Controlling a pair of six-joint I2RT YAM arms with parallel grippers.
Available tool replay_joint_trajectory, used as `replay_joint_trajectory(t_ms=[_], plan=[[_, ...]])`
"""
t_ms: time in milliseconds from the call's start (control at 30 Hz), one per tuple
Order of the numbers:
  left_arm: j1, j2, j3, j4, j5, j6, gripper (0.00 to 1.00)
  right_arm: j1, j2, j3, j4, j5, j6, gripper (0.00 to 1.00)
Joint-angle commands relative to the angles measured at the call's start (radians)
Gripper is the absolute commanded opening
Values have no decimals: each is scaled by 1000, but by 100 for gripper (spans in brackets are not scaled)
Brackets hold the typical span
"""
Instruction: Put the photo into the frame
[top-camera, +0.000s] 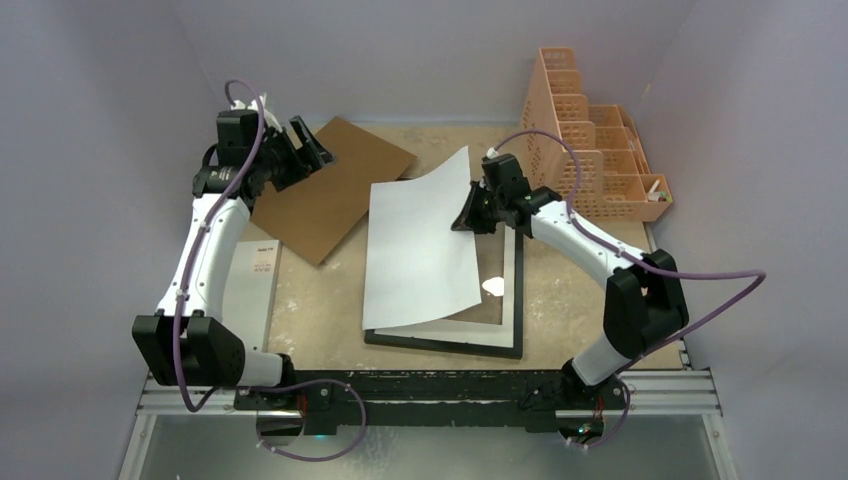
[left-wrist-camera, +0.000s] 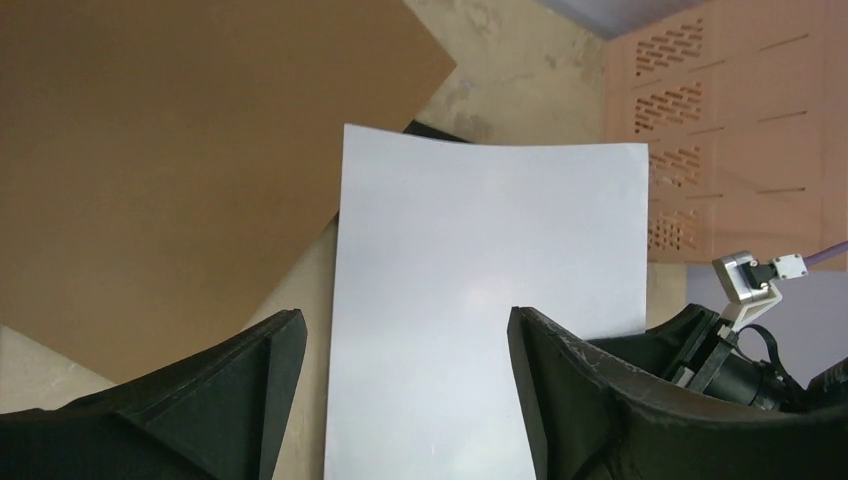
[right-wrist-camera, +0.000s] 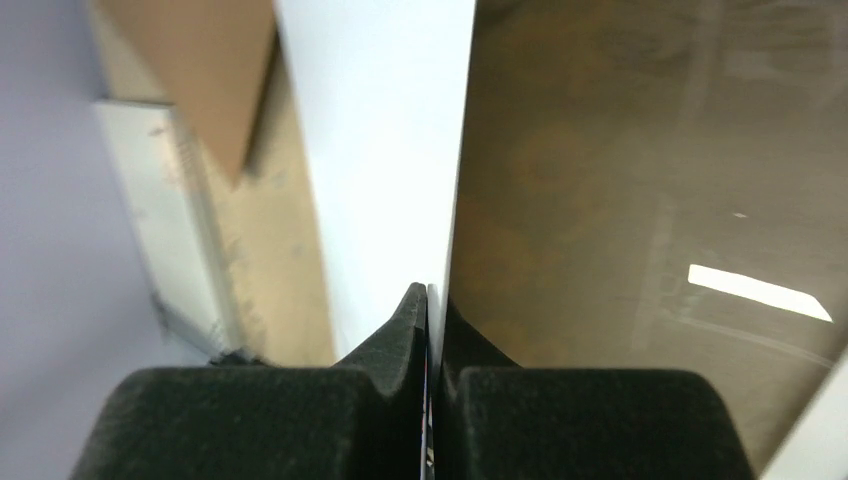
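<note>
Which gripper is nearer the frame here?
Right. The right gripper is above the frame's far right part, shut on the photo's edge. The left gripper is open, off to the frame's left over the brown backing board.

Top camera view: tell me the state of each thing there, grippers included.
photo: white side up, curved, right edge raised over the frame.
frame: lying flat on the table, glass exposed, partly covered by the photo.
backing board: flat on the table, left of the frame.
right gripper: shut on the photo's right edge.
left gripper: open, empty, above the backing board.
organizer: upright, back right.
</note>
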Motion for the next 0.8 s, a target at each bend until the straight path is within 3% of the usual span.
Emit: replay_joint_trajectory(t_ms=[0,333,767], plan=[[1,8,-72,55,65,19,76,-3,-34,-57,-1,192,-20,0],[-10,53,-209,157,152,-6,76,-6,-33,-136,-34,373,-29,0],[-144,228,-243,204,148,5,73,-15,-38,-185,-46,339,-166,0]])
